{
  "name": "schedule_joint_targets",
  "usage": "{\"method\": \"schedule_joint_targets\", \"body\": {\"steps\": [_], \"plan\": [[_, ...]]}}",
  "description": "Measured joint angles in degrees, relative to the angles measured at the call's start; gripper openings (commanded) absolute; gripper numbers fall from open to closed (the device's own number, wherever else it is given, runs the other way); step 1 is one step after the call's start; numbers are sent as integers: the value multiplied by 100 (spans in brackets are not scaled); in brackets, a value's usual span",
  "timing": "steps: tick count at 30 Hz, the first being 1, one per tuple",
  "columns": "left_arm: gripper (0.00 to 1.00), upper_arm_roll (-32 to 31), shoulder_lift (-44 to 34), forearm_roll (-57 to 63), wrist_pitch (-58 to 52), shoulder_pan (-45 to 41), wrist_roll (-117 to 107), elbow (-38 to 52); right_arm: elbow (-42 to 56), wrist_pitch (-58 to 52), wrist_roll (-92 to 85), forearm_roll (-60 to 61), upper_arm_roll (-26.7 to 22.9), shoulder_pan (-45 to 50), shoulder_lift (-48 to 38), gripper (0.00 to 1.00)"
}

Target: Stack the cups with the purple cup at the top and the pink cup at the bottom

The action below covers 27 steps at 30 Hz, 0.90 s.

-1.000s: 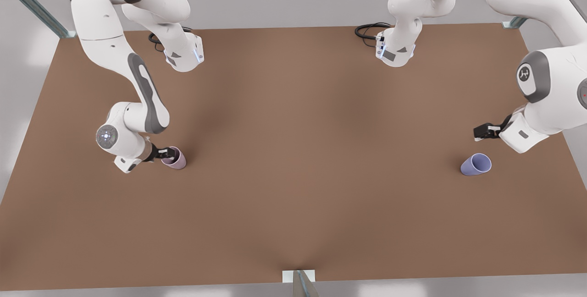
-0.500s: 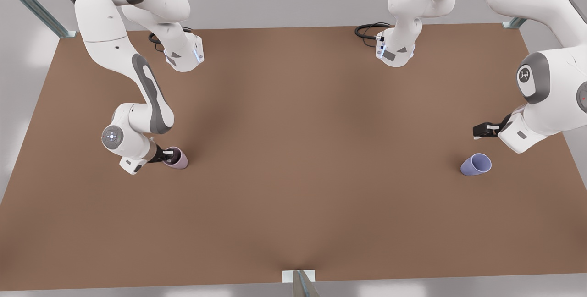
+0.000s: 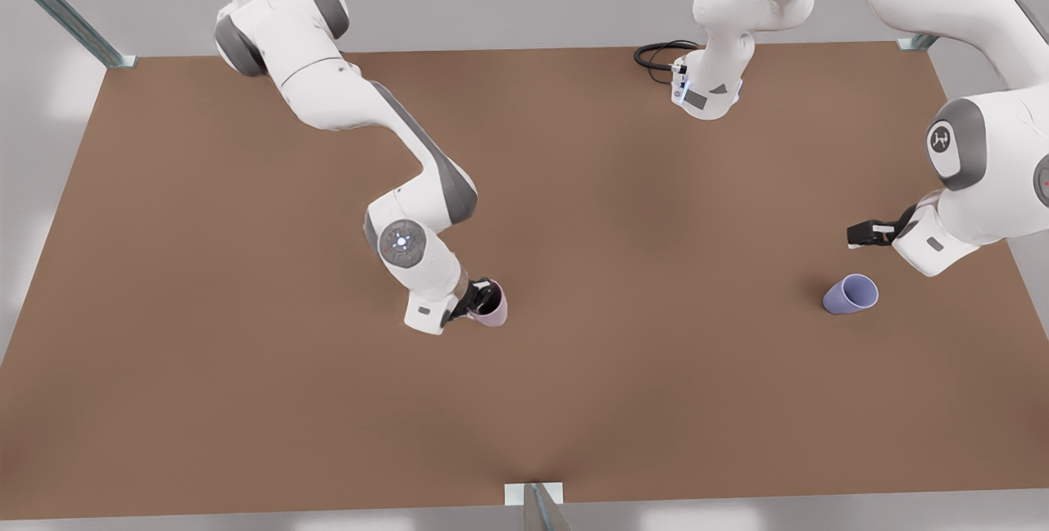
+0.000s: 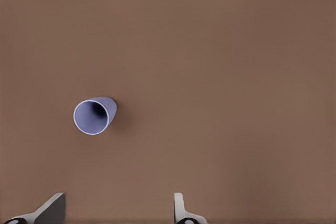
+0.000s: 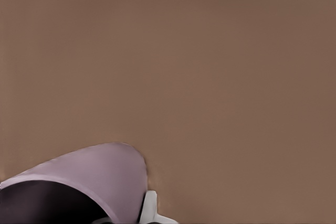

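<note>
Pale pink-mauve tapered cup (image 3: 492, 310) near table centre, clamped at the rim by the right gripper (image 3: 482, 299), one finger inside the dark mouth, the other (image 5: 149, 207) outside against the wall; cup base hidden in the right wrist view. Blue-lavender tapered cup (image 3: 851, 294) well apart toward 3 o'clock on the brown tabletop (image 3: 623, 400), free, mouth (image 4: 92, 117) facing the left wrist camera. Left gripper (image 3: 862, 233) at its 12 o'clock, fingers spread wide, empty, fingertips (image 4: 178, 205) partly cut off.
</note>
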Motion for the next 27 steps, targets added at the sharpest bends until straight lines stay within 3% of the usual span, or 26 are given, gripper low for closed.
{"method": "schedule_joint_targets", "body": {"steps": [3,8,19,22,27], "plan": [[100,30,65,-4,15,-4,6,2,1168,-387,756,-54,-32,586,853,21],[100,81,125,-22,22,4,17,3,1341,-807,1953,-453,-61,1161,1159,21],[100,97,155,-28,31,3,15,3,2200,-957,3751,-667,-166,1210,1887,21],[100,97,164,-28,32,3,13,3,2251,-993,4088,-673,-162,1217,1950,37],[100,97,163,-28,32,3,11,3,2261,-962,4540,-669,-157,1212,2045,39]]}}
